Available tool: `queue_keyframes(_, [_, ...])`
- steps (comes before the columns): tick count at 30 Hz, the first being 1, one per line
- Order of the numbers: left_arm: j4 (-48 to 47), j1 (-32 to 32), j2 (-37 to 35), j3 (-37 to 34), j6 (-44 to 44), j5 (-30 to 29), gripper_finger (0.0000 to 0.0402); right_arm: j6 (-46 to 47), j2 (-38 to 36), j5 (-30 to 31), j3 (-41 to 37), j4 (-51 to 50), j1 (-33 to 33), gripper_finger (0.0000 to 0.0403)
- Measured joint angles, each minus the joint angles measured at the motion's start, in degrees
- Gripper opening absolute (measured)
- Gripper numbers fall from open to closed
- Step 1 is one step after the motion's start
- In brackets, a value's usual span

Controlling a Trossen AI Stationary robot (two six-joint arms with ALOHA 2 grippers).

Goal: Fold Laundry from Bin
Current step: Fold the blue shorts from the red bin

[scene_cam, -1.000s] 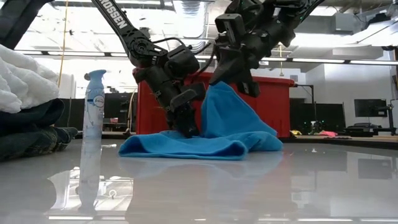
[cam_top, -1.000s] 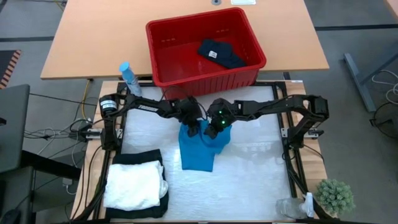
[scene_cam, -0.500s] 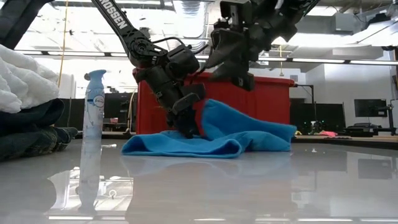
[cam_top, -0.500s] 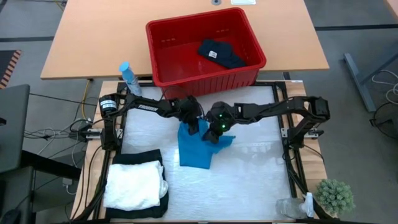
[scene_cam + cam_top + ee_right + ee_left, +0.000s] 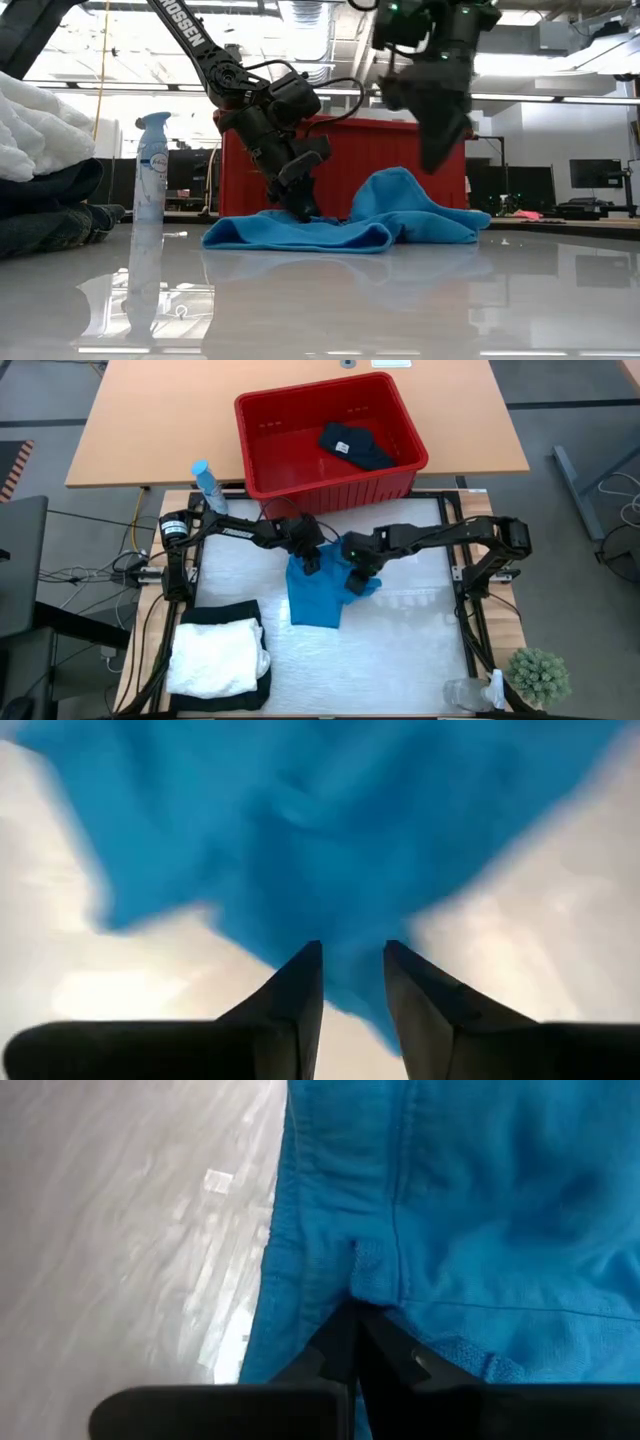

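The small bright blue cloth (image 5: pixel 318 598) lies crumpled on the table's middle, and the low view shows a raised hump (image 5: pixel 400 195) on its right part. My left gripper (image 5: pixel 312 566) is shut on its far edge. My right gripper (image 5: pixel 359 581) hangs open and empty just above the cloth's right part (image 5: pixel 300 830), fingers pointing down (image 5: pixel 437 158). The red bin (image 5: pixel 262 470) stands beyond the table's far edge with a dark garment (image 5: pixel 355 447) in it. A folded white item lies on a folded black one (image 5: pixel 220 658) at the near left. My left gripper pinches a small bunch of the blue cloth at a seam near its far edge (image 5: pixel 368 1275) between its two shut fingers (image 5: pixel 335 1345). The fingers come from above, slanting down (image 5: pixel 298 200). The cloth lies slack on the table around the pinch.
A blue-capped spray bottle (image 5: pixel 208 485) stands at the far left corner. A small green plant (image 5: pixel 540 675) and a clear bottle (image 5: pixel 470 695) stand at the near right corner. Bare table shows to the near right of the blue cloth.
My right gripper has let go of the blue cloth's right part, which it held raised, and has gone slightly down and toward the table's right edge. That part has fallen and slumped onto the table. The left part has stayed pinned under my left gripper.
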Motion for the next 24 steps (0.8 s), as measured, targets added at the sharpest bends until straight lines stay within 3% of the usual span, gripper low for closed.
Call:
queue_keyframes(4, [0.0, 0.0, 0.0, 0.0, -1.5, 0.0, 0.0000, 1.4, 0.0, 7.6, 0.1, -9.7, 1.2, 0.0136])
queue_keyframes(11, [-0.6, 0.0, 0.0, 0.0, -8.2, -0.4, 0.0000, 7.0, 0.0, 7.9, 0.1, -10.3, 6.2, 0.0161])
queue_keyframes(19, [0.1, 0.0, 0.0, 0.0, -9.8, -0.5, 0.0000, 10.3, 3.4, 13.1, 0.2, 14.3, 17.5, 0.0153])
queue_keyframes(24, [-0.4, 0.2, 0.0, 0.0, -8.3, 0.4, 0.0000, 11.5, 11.4, 13.6, 0.0, 21.4, 20.1, 0.0094])
